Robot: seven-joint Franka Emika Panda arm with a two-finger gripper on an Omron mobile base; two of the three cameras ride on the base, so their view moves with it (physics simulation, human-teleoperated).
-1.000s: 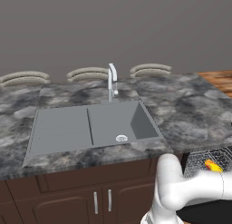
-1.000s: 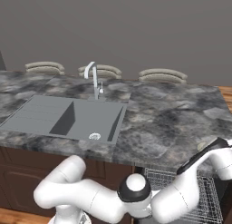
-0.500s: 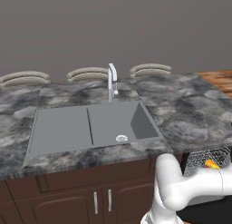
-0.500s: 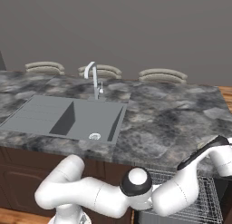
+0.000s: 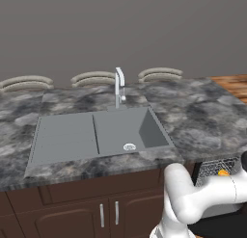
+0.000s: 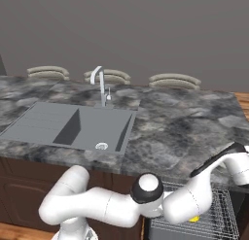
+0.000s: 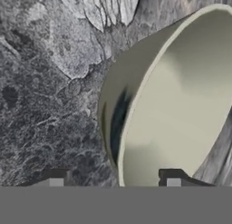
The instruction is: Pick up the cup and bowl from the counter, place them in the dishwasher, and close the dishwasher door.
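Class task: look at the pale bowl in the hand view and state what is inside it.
The bowl shows a bare, pale inner wall with nothing on it. Its lowest part runs out of view, so that stays unknown.

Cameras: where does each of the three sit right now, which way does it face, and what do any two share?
Left base view: behind the arm's left, looking forward and down at the counter and sink; white arm at lower right.
Right base view: behind its right, same counter and sink; arm across the bottom, from lower left to the right edge, over the dishwasher rack.
Hand view: on the hand, close on a pale bowl on the counter; its wall stands between the gripper tips.
Shared: both base views show the faucet and sink.
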